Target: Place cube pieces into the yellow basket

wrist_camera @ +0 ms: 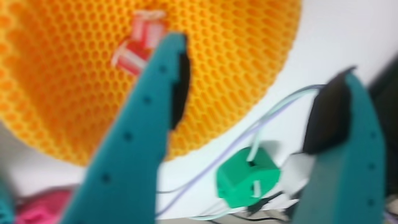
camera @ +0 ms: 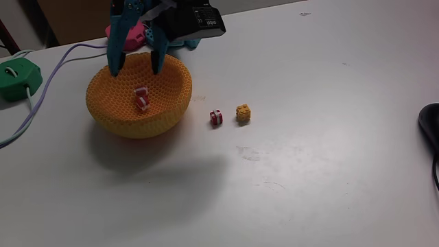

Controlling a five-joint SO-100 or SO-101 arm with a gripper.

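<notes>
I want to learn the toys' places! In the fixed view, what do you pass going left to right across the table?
Green gadget → yellow basket with red-and-white cubes inside → another red-and-white cube → yellow cube → a dark object at the right edge.

Wrist view blurred, yellow basket (wrist_camera: 81, 87) cut off at top, arm cropped at top in fixed view

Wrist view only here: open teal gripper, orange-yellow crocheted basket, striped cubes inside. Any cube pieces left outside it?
Observer: Yes, two on the white table, right of the orange-yellow crocheted basket in the fixed view: a tiny red-and-white striped cube and a bumpy yellow cube.
Operator: Which is nearer the basket?
Observer: The striped one. The yellow cube sits just right of it, with a small gap between them.
Operator: Gripper relative to them?
Observer: The teal gripper hangs open over the basket's far side, left of both.
</notes>
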